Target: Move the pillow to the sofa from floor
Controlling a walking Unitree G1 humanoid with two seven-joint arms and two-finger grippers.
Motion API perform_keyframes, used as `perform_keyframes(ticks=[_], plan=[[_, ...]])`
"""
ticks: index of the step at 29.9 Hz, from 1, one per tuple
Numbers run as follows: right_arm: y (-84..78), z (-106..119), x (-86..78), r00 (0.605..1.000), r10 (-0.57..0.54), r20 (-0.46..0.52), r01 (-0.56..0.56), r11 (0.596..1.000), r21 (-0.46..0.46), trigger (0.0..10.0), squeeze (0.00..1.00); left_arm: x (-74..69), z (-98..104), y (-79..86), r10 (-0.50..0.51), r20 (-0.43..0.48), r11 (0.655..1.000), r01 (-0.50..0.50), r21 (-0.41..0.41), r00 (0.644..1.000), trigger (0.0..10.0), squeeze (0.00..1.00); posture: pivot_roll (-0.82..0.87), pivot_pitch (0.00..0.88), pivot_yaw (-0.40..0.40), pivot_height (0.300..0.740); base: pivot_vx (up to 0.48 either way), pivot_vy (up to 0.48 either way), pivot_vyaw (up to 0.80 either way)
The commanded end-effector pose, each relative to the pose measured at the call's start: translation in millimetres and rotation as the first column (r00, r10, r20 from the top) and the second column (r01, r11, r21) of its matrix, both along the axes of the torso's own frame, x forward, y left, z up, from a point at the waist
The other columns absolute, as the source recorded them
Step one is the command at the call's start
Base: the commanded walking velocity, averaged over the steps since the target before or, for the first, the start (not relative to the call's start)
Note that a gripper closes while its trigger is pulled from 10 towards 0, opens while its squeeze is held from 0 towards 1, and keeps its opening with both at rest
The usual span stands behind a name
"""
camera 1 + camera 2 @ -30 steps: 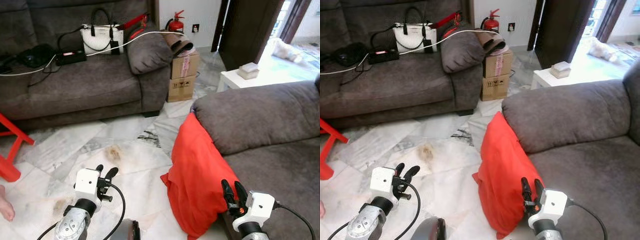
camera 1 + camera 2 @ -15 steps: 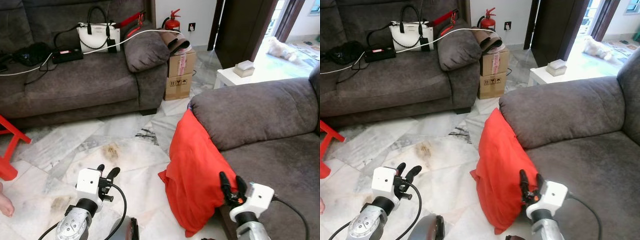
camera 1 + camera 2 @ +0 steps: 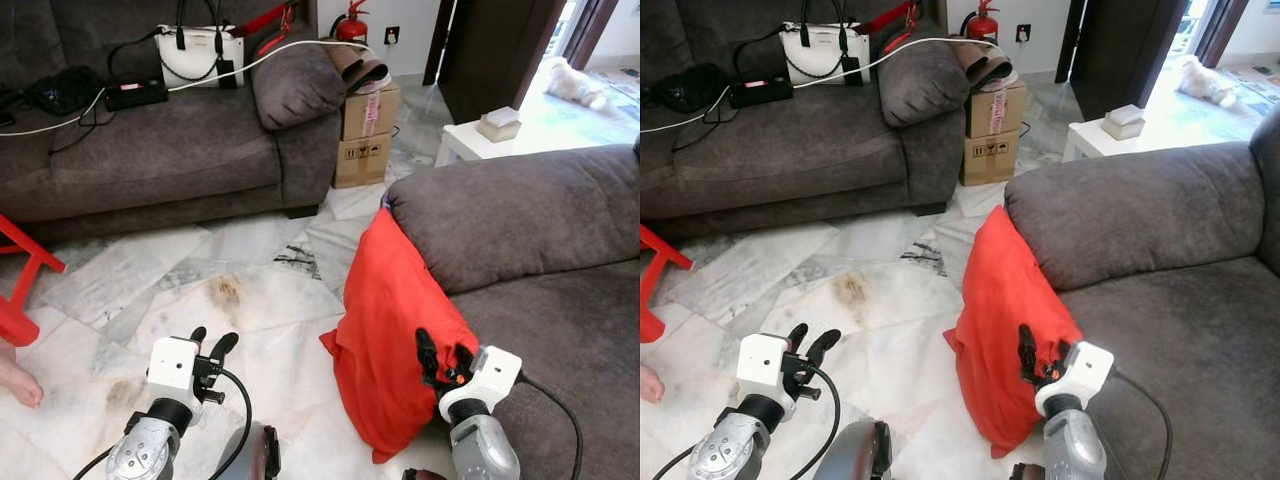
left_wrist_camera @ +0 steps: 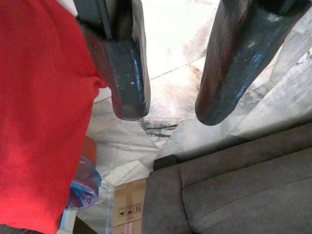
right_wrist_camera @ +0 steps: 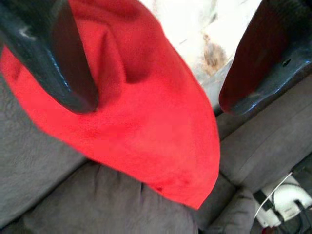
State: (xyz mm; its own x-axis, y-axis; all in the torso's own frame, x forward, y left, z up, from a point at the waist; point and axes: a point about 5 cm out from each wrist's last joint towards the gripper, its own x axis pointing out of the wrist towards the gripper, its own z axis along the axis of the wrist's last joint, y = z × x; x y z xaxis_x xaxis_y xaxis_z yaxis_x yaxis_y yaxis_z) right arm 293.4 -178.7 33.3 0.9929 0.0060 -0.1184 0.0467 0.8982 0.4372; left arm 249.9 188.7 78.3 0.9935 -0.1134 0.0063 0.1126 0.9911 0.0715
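The bright red fabric pillow (image 3: pixel 392 345) was standing on its lower edge on the white marble floor (image 3: pixel 200 290), propped up against the front of the grey fabric sofa (image 3: pixel 540 260) on the robot's right, its top corner tucked just under that sofa's armrest. So not on the seat yet.

The right gripper (image 3: pixel 437 362) was right up at the pillow's lower right edge, and its two black fingers (image 5: pixel 63 58) were spread wide apart, one on each side of the red cloth in the right wrist view. I couldn't tell if they were actually touching the fabric. Nothing pinched between them.

The left gripper (image 3: pixel 210 344) hung low over the marble well to the left of the pillow, with its fingers (image 4: pixel 122 73) parted too and just floor between them.

Other stuff around: a second dark grey sofa (image 3: pixel 150 160) across the room with a white handbag (image 3: pixel 195 55) and some black cables (image 3: pixel 70 95) on it, a brown cardboard box (image 3: pixel 365 135) beside its armrest, a red fire extinguisher (image 3: pixel 350 22) behind that, a small white side bench (image 3: pixel 480 140), a red stool leg (image 3: pixel 25 290) at the left edge, and a person's bare foot (image 3: pixel 15 380) down in the left corner.
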Motion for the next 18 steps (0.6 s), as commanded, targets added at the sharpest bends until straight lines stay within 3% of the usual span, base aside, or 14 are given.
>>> perform_keyframes(ticks=[1, 2, 3, 8, 18], plan=[[-6.6, -1.3, 0.2, 0.999, -0.039, -0.006, 0.039, 0.999, 0.010, 10.0, 0.25, -4.1, -0.6, 3.2, 0.015, -0.015, 1.000, -0.015, -0.001, 1.000, 10.0, 0.00, 0.15, 0.190, 0.027, 0.603, 0.000, 0.000, 0.00], [-7.3, -1.1, 0.9, 0.999, -0.039, -0.006, 0.039, 0.999, 0.007, 10.0, 0.25, -4.4, -0.5, 3.1, 0.015, -0.015, 1.000, -0.015, -0.001, 1.000, 10.0, 0.00, 0.15, 0.190, 0.027, 0.603, 0.000, 0.000, 0.00], [-6.5, -1.6, 1.8, 1.000, -0.027, -0.012, 0.027, 1.000, -0.013, 10.0, 0.00, -4.9, -0.3, 2.6, 0.014, -0.017, 1.000, -0.014, -0.002, 1.000, 10.0, 0.00, 0.16, 0.191, 0.027, 0.603, 0.000, 0.000, 0.00], [3.0, -3.6, 3.5, 1.000, 0.020, -0.011, -0.021, 0.998, -0.060, 10.0, 0.00, -5.2, 1.2, 1.9, 0.012, -0.016, 1.000, -0.012, -0.002, 1.000, 10.0, 0.00, 0.17, 0.194, 0.024, 0.603, 0.000, 0.000, 0.00], [19.2, -1.5, 12.0, 0.997, 0.079, -0.005, -0.079, 0.997, -0.026, 10.0, 0.00, -8.6, 5.7, 3.7, 0.020, -0.009, 1.000, -0.020, -0.001, 1.000, 10.0, 0.00, 0.20, 0.201, 0.017, 0.603, 0.000, 0.000, 0.00]])
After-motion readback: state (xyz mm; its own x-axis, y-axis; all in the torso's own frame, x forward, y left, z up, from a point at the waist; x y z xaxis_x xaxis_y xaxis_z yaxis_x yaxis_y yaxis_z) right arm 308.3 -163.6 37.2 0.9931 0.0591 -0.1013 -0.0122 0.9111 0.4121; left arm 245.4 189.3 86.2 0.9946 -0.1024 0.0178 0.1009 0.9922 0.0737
